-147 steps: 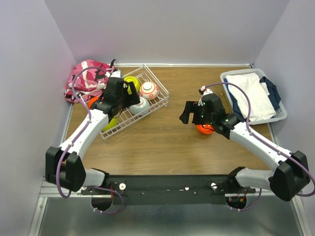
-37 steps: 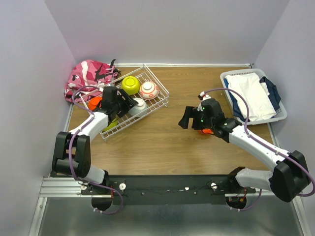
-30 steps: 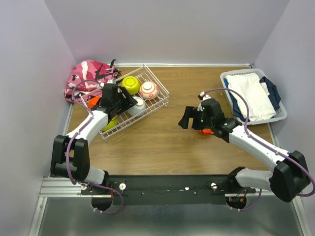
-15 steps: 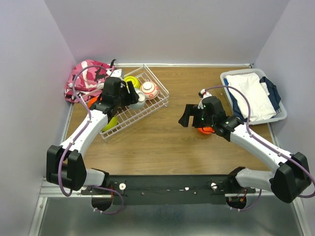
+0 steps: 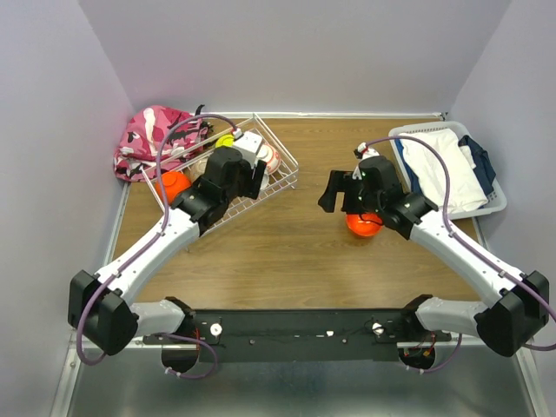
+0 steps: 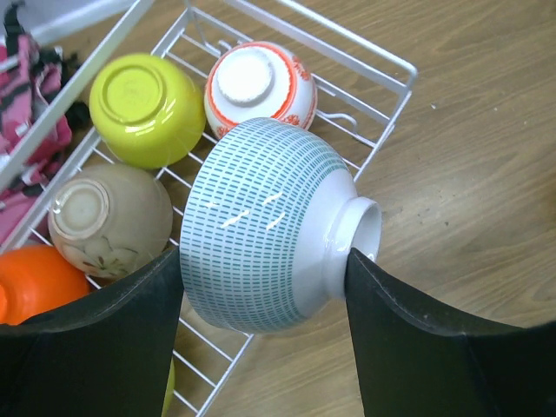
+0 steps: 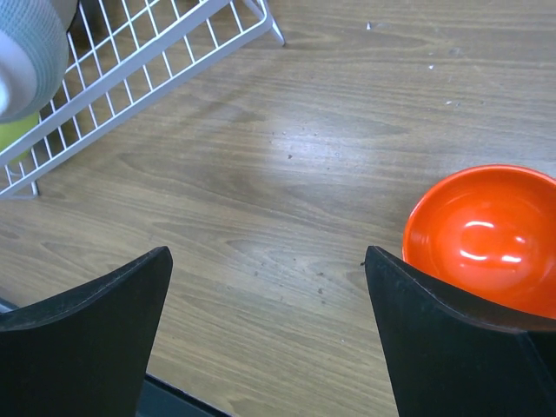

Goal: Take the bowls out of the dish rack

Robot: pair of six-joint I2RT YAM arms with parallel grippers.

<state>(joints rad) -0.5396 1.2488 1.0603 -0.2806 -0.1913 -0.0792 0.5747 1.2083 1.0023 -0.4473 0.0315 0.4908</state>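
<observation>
My left gripper (image 6: 265, 256) is shut on a pale teal-patterned bowl (image 6: 261, 217), gripped rim and foot, held on its side above the dish rack's right edge (image 6: 382, 104). Inside the dish rack (image 5: 276, 184) lie a lime-green bowl (image 6: 143, 109), a white bowl with red pattern (image 6: 261, 82), a tan bowl (image 6: 109, 217) and an orange bowl (image 6: 35, 282), all upside down. Another orange bowl (image 7: 486, 234) stands upright on the table. My right gripper (image 7: 268, 254) hangs open over bare wood just left of it, holding nothing.
A pink patterned bag (image 5: 152, 139) lies behind the rack in the far left corner. A white plastic basket of clothes (image 5: 447, 169) stands at the far right. The rack's corner (image 7: 130, 61) reaches into the right wrist view's top left.
The left arm has lifted the teal bowl out of the rack and carried it right, toward the rack's edge. The right gripper has risen slightly and stays open beside the orange bowl.
</observation>
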